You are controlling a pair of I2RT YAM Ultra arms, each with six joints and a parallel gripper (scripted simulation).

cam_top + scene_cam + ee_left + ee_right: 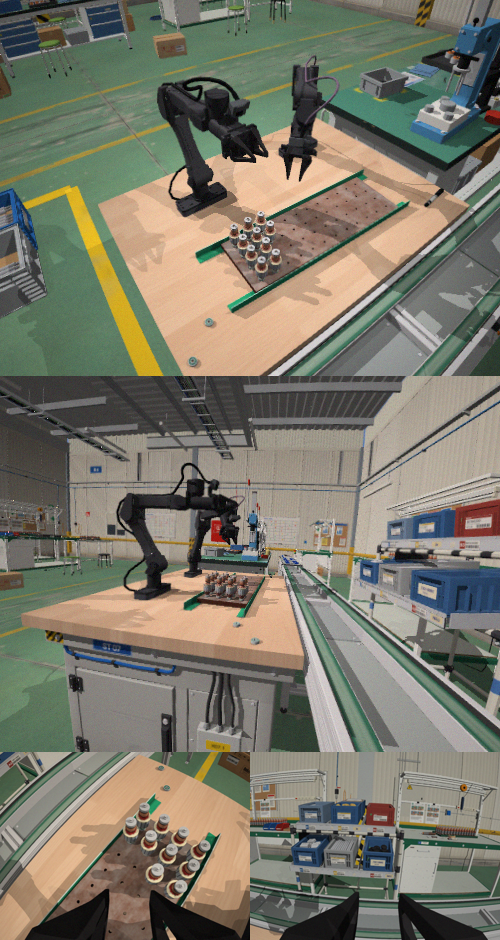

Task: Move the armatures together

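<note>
Green rails flank board; two rings beyond.

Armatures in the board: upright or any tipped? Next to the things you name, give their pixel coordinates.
Upright, all ten armatures (256, 238) (230, 590) (148, 843). Top and left wrist views show each standing, copper-coloured section above the cream-edged body; none lies on its side.

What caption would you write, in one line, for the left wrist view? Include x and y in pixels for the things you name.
Ten motor armatures (256, 235) (230, 592) (149, 840) standing in rows of four, four and two on a holed board (325, 220) (129, 875).
</note>
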